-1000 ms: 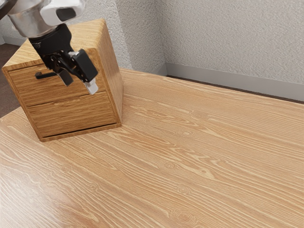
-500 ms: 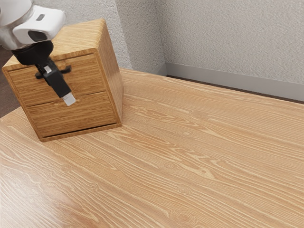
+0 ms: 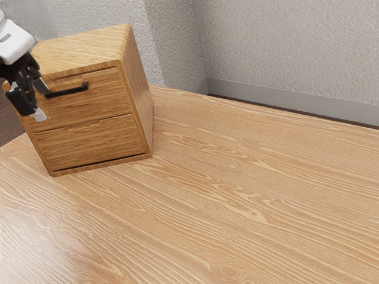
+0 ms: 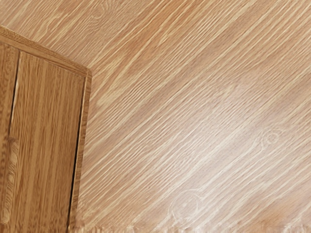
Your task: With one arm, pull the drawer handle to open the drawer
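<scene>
Our arm comes in at the exterior view's left edge, where its white wrist (image 3: 10, 40) is cut by the frame and the black gripper (image 3: 28, 94) hangs below it, pointing down and slightly toward the exterior view's right. The gripper sits against the front of a small wooden two-drawer cabinet (image 3: 133, 89), at that front's edge nearest the exterior view's left. We cannot tell whether the gripper is spread or pressed together, because its black parts overlap one another there. The drawer handle (image 3: 68, 90), a thin black bar, runs across the upper drawer (image 3: 89, 103) and away from the gripper toward the exterior view's right. The bar's near end meets the gripper's dark outline, and we cannot tell whether the two are touching. The upper drawer's front looks about flush with the cabinet's frame, and the lower drawer (image 3: 89, 142) lies just beneath the gripper's light tip. The cabinet stands on a wood-grain table (image 3: 237, 195) before a grey textured wall (image 3: 284, 41). In the wrist view, the cabinet's (image 4: 43, 145) front panel, with its dark seams, lies beside the bare table (image 4: 204, 97) below our hand.
</scene>
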`<state>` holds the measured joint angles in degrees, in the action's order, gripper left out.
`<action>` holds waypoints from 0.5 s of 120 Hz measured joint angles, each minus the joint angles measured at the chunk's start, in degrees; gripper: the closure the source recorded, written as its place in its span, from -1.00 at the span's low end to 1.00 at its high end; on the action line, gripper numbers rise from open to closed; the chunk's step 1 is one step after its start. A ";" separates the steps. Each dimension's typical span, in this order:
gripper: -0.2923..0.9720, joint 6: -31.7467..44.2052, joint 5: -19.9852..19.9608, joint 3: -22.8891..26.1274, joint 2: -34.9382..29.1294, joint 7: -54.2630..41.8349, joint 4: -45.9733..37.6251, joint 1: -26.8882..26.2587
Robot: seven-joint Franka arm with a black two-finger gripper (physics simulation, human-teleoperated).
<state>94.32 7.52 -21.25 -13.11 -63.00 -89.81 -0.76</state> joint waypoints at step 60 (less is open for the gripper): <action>-0.54 6.11 1.48 -13.09 3.67 -17.95 2.77 0.11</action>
<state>100.43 9.00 -34.34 -9.44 -80.95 -87.04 -0.66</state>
